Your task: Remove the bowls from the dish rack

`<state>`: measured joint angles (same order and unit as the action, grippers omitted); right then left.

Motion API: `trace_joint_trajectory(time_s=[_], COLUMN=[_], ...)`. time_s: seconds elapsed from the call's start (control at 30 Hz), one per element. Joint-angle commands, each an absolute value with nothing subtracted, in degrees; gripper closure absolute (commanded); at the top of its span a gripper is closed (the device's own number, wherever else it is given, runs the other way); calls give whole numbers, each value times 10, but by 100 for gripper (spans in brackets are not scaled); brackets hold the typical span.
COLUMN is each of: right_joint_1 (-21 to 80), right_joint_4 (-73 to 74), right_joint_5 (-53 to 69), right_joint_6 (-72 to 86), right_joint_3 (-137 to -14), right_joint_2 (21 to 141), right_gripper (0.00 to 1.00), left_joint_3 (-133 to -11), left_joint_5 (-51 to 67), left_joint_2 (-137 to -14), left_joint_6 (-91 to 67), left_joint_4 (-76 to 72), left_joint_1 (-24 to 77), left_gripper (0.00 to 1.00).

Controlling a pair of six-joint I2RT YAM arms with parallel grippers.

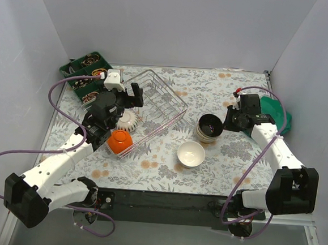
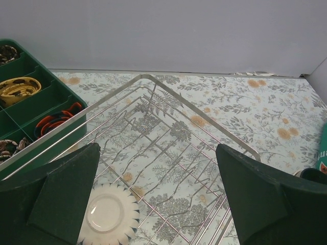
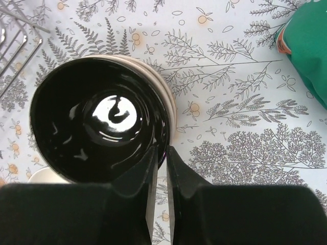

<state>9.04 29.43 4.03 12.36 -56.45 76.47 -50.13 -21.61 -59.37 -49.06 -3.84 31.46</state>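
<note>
Hovers with the left gripper (image 2: 157,158) spread wide over the dish rack (image 1: 160,99), set left of centre on the floral table (image 1: 223,161) just beside the green tray (image 1: 77,70), a scalloped white bowl (image 2: 110,214) lying in the rack below it and an orange bowl (image 1: 120,142) upside down at the near corner. Pinches with the right gripper (image 3: 162,153), fingers almost together, the rim of the black bowl (image 3: 97,127) resting on a stack of pale bowls (image 3: 166,97) right of the rack, near a green cloth (image 3: 306,46). Between rack and stack, nearer the arms: a plain white bowl (image 1: 191,154), upright.
</note>
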Motion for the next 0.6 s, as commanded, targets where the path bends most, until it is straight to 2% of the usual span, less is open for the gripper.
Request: trace_joint_trajectory(time_s=[0.0, 0.23, 0.57], right_joint_1=[91, 92, 108], right_joint_4=[277, 255, 178], right_joint_5=[54, 79, 102], right_joint_6=[133, 134, 135], right_joint_3=[-574, -541, -451], right_joint_2=[707, 635, 538], right_gripper=[76, 65, 49], left_joint_3=[-505, -526, -574], left_joint_5=[-215, -236, -284], left_joint_2=[-600, -642, -719], left_joint_6=[-483, -478, -483], left_joint_4=[-36, -4, 206], left_joint_1=[316, 315, 316], left_gripper=[2, 2, 2])
